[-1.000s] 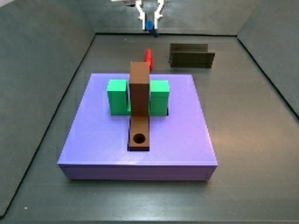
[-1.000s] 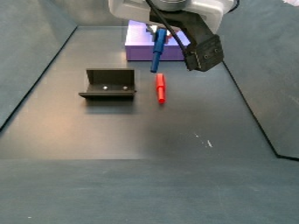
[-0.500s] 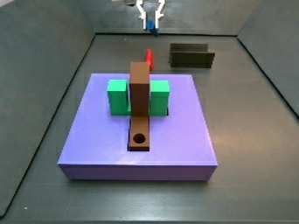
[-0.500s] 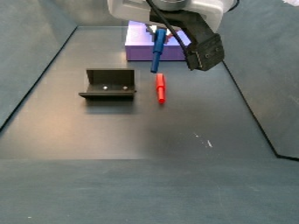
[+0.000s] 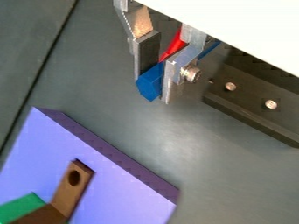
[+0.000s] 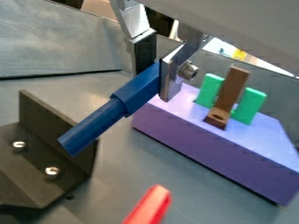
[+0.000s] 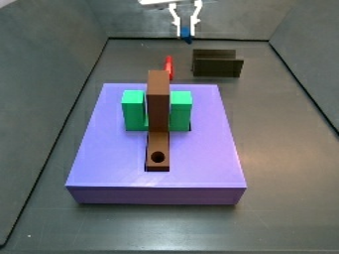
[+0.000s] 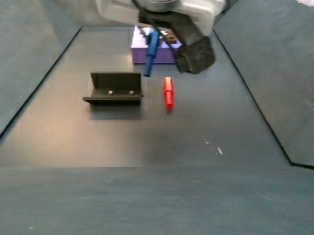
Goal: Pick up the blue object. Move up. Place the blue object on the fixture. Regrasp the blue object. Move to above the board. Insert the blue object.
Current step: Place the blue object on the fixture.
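Dark grey matte floor [image 8: 135, 138], marked by a small pale scuff [image 8: 212, 145] (faint, hard to make out). Closed in by plain grey walls [image 7: 54, 79] rising at both sides and behind. Lit evenly, casting only soft shadows.

A robot test enclosure is indicated by grey walls, the bolted fixture [image 8: 113, 89] and the overhead gripper [image 7: 187, 27].

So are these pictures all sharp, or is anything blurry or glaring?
In a wrist view the red peg looms close and soft-edged, while the hand holding the blue object looks fairly crisp. In a side view the hand shows bright glare on its pale casing; the floor has soft patches of sheen.
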